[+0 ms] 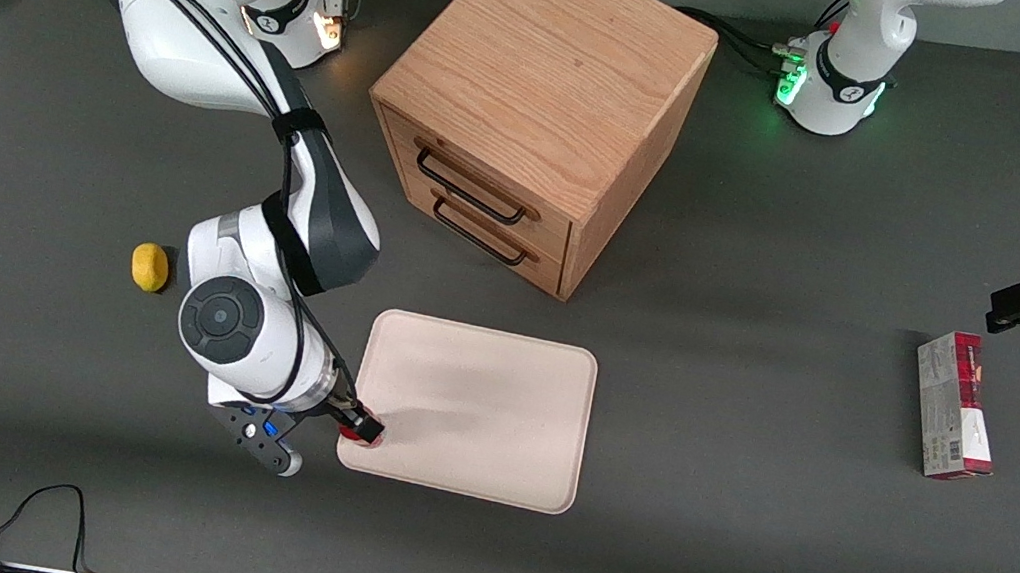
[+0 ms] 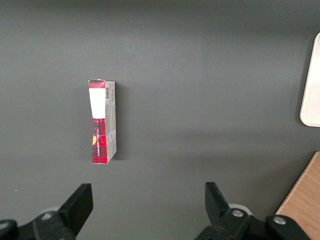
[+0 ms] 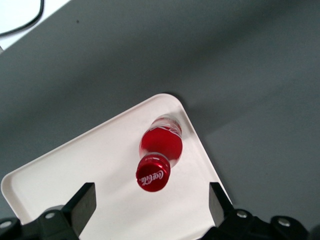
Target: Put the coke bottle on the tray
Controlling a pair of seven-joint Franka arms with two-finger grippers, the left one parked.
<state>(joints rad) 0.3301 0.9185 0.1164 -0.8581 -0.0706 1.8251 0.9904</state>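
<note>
Right under my hand (image 3: pixel 150 200) the bottle (image 3: pixel 159 150) stands on the tray (image 3: pixel 85 170), close to one rounded corner and near the rim. I look down on its red cap in the wrist view, so its long way points up at the hand. It stands upright, I think, though the cap looks a bit to one side of the body.

My hand is spread wide. One black finger (image 3: pixel 80 202) is out on each side of the bottle, and neither one touches it. So I hold nothing.

From the front, the hand (image 1: pixel 359 428) hangs over the tray (image 1: pixel 489 425) corner nearest that camera, at my working arm's end. I can just see a bit of red bottle (image 1: pixel 364 441) under the fingers.

It looks to me like the bottle is already set down and the job is nearly done. My next move should be to lift the hand straight up, along the bottle's long way. If I slide sideways, a finger could tip it over, and it is close to the rim.

The lemon (image 1: pixel 150 267) lies on the desk (image 1: pixel 732 562), well apart from my hand.
</note>
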